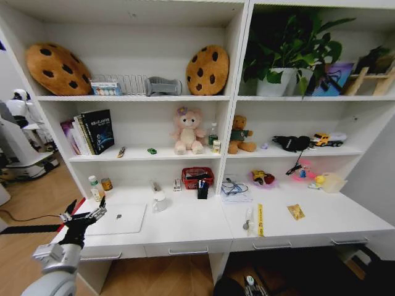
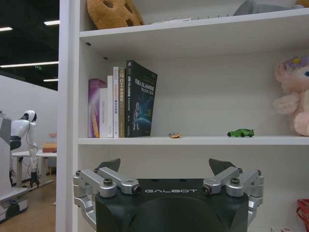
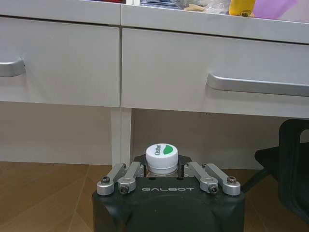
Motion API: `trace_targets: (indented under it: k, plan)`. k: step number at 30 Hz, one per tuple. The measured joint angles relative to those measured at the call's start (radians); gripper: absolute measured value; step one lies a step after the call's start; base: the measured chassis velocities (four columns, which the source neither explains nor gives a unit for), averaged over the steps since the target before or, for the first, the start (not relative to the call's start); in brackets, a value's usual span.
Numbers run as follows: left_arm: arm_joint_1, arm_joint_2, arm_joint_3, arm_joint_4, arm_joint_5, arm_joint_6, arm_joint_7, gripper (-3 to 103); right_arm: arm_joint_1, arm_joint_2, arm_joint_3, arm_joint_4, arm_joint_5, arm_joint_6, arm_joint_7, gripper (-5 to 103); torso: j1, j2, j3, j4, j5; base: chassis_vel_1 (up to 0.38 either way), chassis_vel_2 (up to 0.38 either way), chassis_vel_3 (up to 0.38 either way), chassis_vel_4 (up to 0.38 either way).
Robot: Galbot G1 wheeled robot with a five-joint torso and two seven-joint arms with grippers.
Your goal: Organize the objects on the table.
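bottle body (image 3: 161,170): hidden behind the right tool (image 3: 161,169), cap alone visible
book spines (image 2: 110,104): lettering too small to read
red basket (image 2: 304,212): cut off at edge

A laptop (image 1: 117,219) lies on the table (image 1: 197,225) at eight o'clock, a mug (image 1: 160,201) just to its right. A packet (image 1: 296,212) lies at four o'clock. On the shelf above, a toy car (image 1: 152,150) sits at nine o'clock, right of the books (image 1: 89,131).

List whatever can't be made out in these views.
- Right wrist view: the white-capped bottle's body, hidden behind the right pincer shut on it.
- Right wrist view: yellow and purple items on the table, cut off by the top edge.
- Left wrist view: small object beside the green toy car, too small to identify.
- Head view: laptop's left corner, covered by the open left pincer.
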Motion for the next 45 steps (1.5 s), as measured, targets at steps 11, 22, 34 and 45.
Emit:
trace_targets:
  k: [11, 22, 34, 45]
  plan:
    - [-0.005, 0.001, 0.003, 0.002, -0.002, 0.0, 0.001, 100, 0.024, 0.017, -0.009, -0.039, 0.009, 0.014, -0.012, 38, 0.0, 0.0, 0.0, -0.0004, -0.0001, 0.0, 0.0, 0.0, 0.0]
    - [0.004, -0.001, 0.001, 0.008, -0.003, -0.005, 0.01, 100, 0.01, -0.001, -0.005, 0.011, 0.037, 0.07, -0.078, 79, 0.0, 0.0, 0.0, -0.0001, 0.0, 0.0, 0.0, 0.0, 0.0]
    - [-0.011, 0.008, 0.009, 0.016, -0.002, -0.005, 0.008, 100, -0.125, -0.078, 0.151, 0.313, -0.062, 0.343, -0.324, 100, 0.0, 0.0, 0.0, -0.0001, 0.0003, 0.0, 0.0, 0.0, 0.0]
    - [-0.015, 0.014, 0.009, 0.015, -0.005, -0.005, 0.008, 100, -0.076, -0.109, 0.337, 0.475, 0.034, 0.261, -0.125, 100, 0.0, 0.0, 0.0, 0.0, 0.0001, 0.0, 0.0, 0.0, 0.0]
